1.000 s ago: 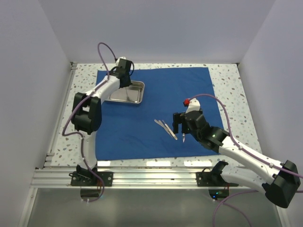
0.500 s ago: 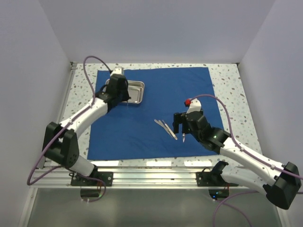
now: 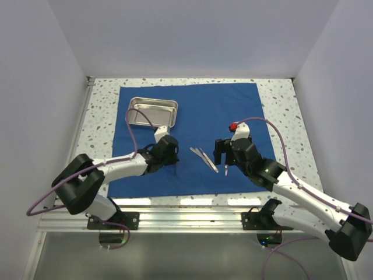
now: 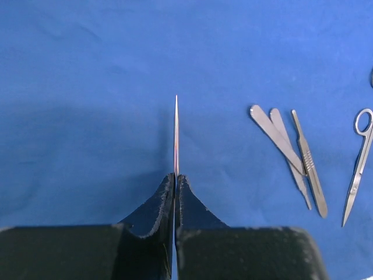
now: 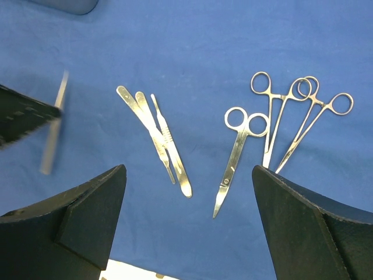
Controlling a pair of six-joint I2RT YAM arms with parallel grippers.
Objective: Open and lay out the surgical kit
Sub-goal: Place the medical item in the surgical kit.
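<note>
A: While the left gripper point(image 4: 175, 178) hangs over the blue cloth point(image 3: 221, 105), what is its grip doing?
B: Clenched on a thin silver instrument point(image 4: 176, 134), seen edge-on, left of three slim handles point(image 5: 154, 137) lying together.
A: And the right gripper point(image 5: 187, 170)?
B: Spread wide above the scissors point(image 5: 236, 157) and two forceps point(image 5: 274, 116). The steel tray point(image 3: 152, 112) sits at the cloth's far left corner.
</note>
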